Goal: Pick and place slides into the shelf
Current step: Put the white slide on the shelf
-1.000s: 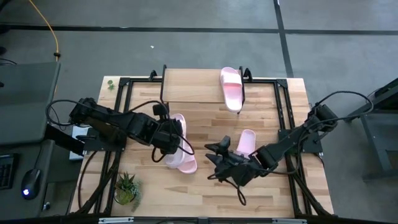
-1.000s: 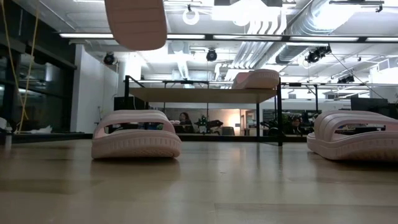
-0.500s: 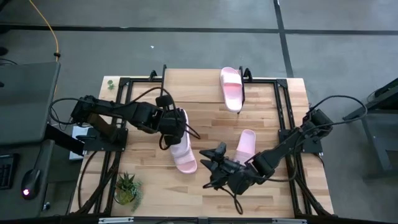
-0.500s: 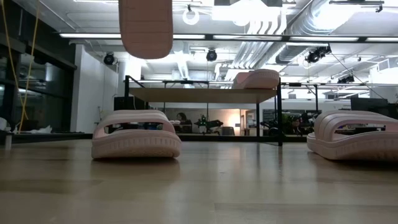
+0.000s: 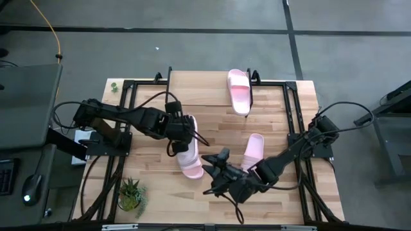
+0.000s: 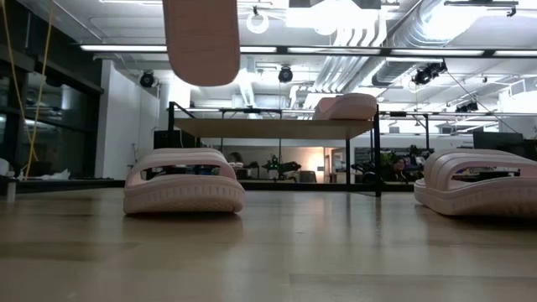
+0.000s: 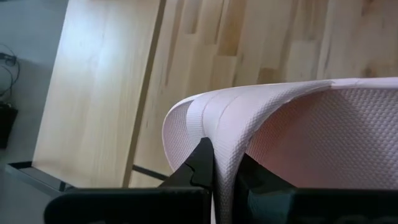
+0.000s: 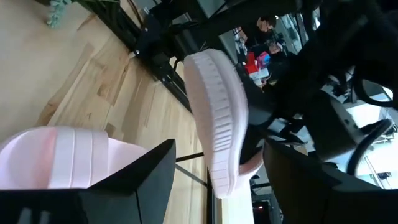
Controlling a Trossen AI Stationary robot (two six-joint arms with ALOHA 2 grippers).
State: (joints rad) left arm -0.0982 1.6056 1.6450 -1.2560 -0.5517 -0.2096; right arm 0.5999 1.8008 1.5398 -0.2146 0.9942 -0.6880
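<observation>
Left gripper [image 5: 182,130], table centre-left, clamped on the ribbed strap edge of a raised pale pink slide [image 5: 187,142]; its textured rubber sole [image 6: 201,38] hangs above the tabletop. At 5 o'clock, right gripper [image 5: 215,172], fingers apart, beside a lying slide [image 5: 253,150]. Plank-topped shelf [image 5: 199,88], at 12 o'clock, carries one slide [image 5: 238,91].

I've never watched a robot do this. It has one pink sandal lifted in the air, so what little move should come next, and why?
Probably bring it to the open right gripper to take hold, on the way to the shelf. The left gripper is shut on the lifted slide, and the shelf holds only one slide, with bare plank beside it.
</observation>
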